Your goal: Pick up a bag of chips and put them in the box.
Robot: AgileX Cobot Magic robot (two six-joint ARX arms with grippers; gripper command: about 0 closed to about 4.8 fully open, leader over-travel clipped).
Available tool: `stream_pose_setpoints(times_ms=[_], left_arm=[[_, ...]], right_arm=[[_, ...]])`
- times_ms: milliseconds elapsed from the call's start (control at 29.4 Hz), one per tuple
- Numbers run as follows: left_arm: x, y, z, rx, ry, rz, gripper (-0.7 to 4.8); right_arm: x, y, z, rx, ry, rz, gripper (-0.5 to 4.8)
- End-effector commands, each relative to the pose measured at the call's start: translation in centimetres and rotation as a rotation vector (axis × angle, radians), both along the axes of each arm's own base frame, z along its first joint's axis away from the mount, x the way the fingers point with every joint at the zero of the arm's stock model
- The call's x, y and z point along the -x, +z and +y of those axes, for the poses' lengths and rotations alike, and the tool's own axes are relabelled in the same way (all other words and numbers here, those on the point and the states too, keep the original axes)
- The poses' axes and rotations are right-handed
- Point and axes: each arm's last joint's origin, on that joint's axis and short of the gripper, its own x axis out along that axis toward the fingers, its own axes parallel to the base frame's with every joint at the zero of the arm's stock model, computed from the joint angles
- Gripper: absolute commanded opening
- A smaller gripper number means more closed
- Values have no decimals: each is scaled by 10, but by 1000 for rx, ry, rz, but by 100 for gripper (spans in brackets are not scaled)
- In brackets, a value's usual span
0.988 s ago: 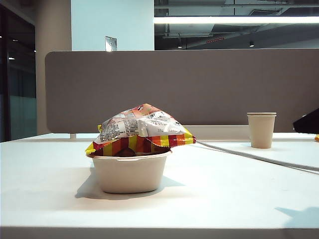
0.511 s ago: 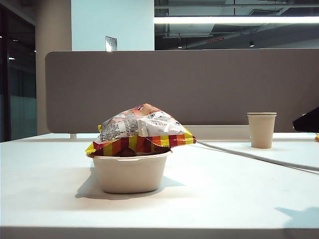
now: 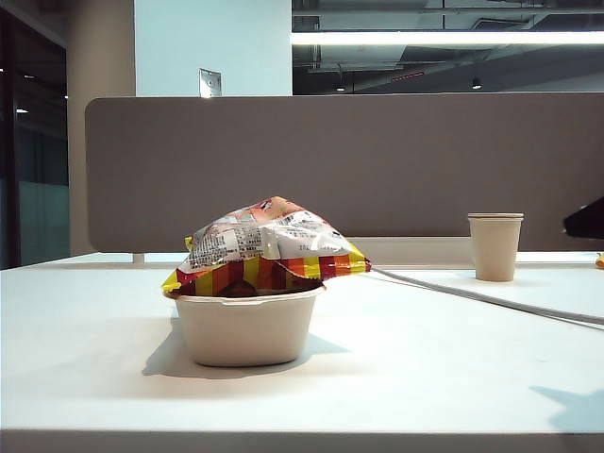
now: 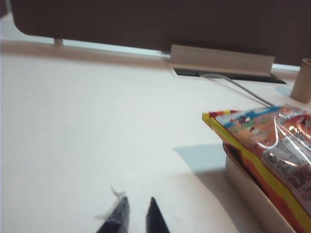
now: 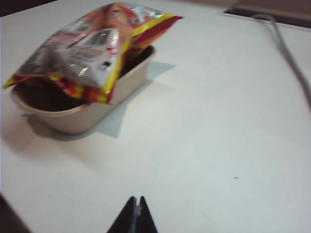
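The bag of chips (image 3: 269, 243), shiny silver with red and yellow stripes, lies tilted across the rim of the beige box (image 3: 245, 330) at the table's left-middle. In the left wrist view my left gripper (image 4: 137, 201) hovers over bare table beside the bag (image 4: 272, 145) and box (image 4: 252, 194), its tips close together and holding nothing. My right gripper (image 5: 137, 199) is shut and empty, well back from the bag (image 5: 87, 48) and box (image 5: 77, 116). Only a dark piece of the right arm (image 3: 587, 219) shows in the exterior view, at its right edge.
A beige paper cup (image 3: 494, 245) stands at the back right. A grey cable (image 3: 481, 294) runs from behind the box toward the right edge. A brown partition (image 3: 377, 170) closes off the far side of the white table (image 3: 396, 377).
The dark piece of the right arm at the exterior view's right edge has drawn back a little toward that edge. Bag, box and cup have not moved.
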Motion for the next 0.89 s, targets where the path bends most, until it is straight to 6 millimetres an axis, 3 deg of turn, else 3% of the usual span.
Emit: stream_pose_setpoints(times_ms=[34,545,886], left_arm=[[0,1,0,3,-3,-2,53],[0,1,0,3,-3,-1,53],[0,1,0,3,-4,-1,53]], right_arm=[[-4,2,-7,-16,-79,-25,-5],[-13,11,-45,-50,-470,-130,-5],[-13,13,-52,-52,-536,-148,-5]])
